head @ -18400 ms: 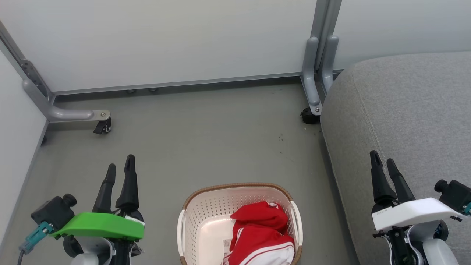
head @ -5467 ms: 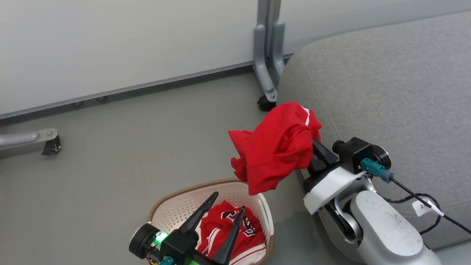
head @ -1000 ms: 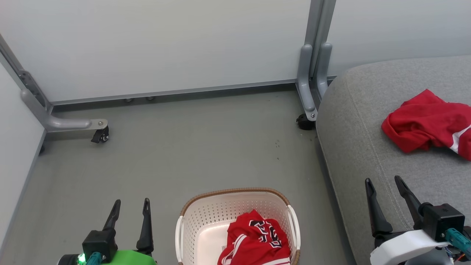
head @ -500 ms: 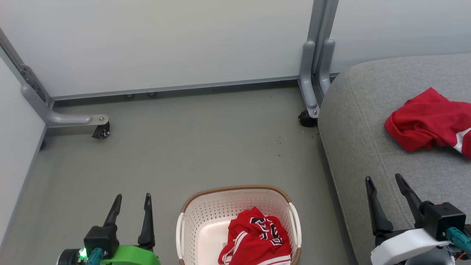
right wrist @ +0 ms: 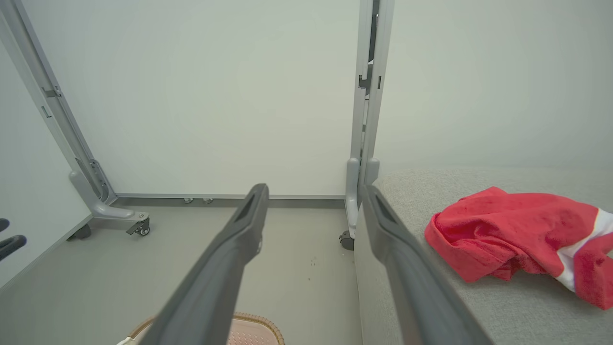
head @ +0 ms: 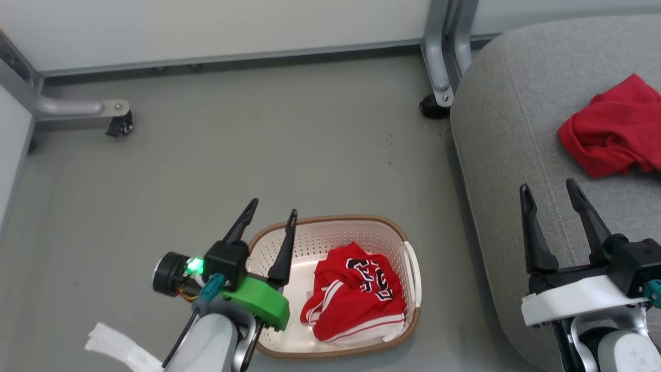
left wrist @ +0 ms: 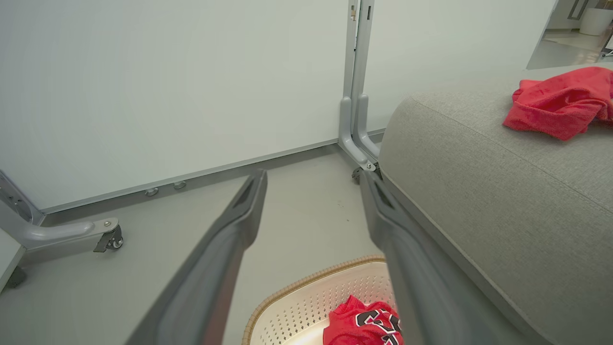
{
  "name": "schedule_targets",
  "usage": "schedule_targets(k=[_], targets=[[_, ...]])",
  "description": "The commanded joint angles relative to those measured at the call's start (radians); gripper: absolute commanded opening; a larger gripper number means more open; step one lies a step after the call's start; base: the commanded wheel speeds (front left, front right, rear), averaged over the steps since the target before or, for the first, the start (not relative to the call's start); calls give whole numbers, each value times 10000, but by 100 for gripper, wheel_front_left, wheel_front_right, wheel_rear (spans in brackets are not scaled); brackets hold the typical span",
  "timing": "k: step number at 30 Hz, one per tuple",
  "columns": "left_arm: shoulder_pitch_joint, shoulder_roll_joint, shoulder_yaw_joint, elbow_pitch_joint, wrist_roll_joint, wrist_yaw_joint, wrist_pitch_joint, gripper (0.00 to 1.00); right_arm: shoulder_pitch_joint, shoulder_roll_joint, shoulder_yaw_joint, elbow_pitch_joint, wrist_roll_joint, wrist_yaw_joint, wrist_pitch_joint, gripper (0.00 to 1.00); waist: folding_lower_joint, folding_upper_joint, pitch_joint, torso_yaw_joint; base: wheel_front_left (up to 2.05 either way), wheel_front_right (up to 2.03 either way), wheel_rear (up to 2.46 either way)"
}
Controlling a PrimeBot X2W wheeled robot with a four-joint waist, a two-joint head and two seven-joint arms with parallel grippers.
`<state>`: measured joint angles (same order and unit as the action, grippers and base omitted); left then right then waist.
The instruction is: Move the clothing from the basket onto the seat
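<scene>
- Basket (head: 335, 219) stands on the grey floor (head: 258, 129) just beside the seat's (head: 506, 129) left edge; open floor lies to its left.
- Lettered red garment (head: 361, 294) lies in the basket; plain red garment (head: 614, 129) lies on the seat.
- Left gripper (head: 274, 205), spread wide and empty, hangs over the basket's left rim; a moment ago it was left of the basket.
- Right gripper (head: 547, 184), spread wide and empty, hangs over the seat's left edge.

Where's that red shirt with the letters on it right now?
In the head view, the lettered red shirt lies crumpled in the right half of the basket, on the floor left of the grey seat, near the left gripper.

Red clothing (head: 356, 292), cream basket (head: 335, 242), grey seat (head: 506, 129)
</scene>
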<state>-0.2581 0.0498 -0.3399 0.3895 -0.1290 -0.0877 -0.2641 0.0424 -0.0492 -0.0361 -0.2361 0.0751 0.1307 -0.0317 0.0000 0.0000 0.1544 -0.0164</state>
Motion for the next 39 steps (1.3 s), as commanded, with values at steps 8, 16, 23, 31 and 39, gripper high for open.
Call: schedule_targets(k=[8,16,23,31,39], targets=[[-2156,37,-2095,1846,-349,115,-3,100,-1238,-25,207,-154,141,1,-563,100,0,0,3119,-800,0,0,0],[-3752,40,-3528,3878,-88,198,148,100,-2066,-20,501,152,416,1,-1178,100,0,0,4781,-1492,0,0,0],[-4677,42,-4040,5390,-224,133,476,100,-2633,-16,869,560,795,1,-1750,100,0,0,5901,-2120,0,0,0],[-5549,92,-4160,7113,-305,116,1155,100,-3203,-12,1389,1066,1316,1,-2182,100,0,0,6842,-2919,0,0,0],[-6126,426,-3871,8240,-670,238,1617,100,-3446,-14,1686,1475,1783,1,-2339,100,0,0,7339,-3468,0,0,0]])
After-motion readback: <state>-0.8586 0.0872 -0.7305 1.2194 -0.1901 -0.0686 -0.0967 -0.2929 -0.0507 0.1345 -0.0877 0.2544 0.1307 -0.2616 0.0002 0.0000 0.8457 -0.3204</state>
